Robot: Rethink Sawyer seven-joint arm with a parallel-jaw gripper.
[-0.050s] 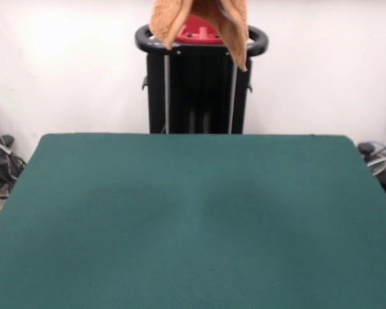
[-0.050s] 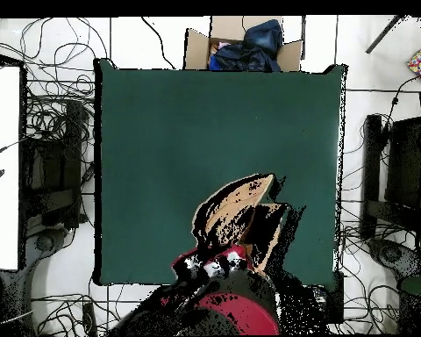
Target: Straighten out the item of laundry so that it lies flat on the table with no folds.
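The orange-tan item of laundry [image 1: 170, 22] hangs bunched in the air at the top edge of the front view, high above the dark green table [image 1: 193, 212]. Its two drooping lobes dangle in front of the pedestal. From overhead, the item of laundry [image 2: 236, 211] appears as a folded tan shape over the table [image 2: 205, 132], near the edge on the robot's side and right of centre. The red and black arm [image 2: 236, 294] reaches in just below it. The gripper is hidden above and behind the cloth, which hangs from it. No part of the cloth touches the table.
The black pedestal [image 1: 196, 90] stands behind the table's far edge. A cardboard box [image 2: 245, 44] holding dark blue cloth sits beyond the opposite edge. Cables [image 2: 56, 132] cover the floor at the left, and black stands [image 2: 398, 175] are at the right.
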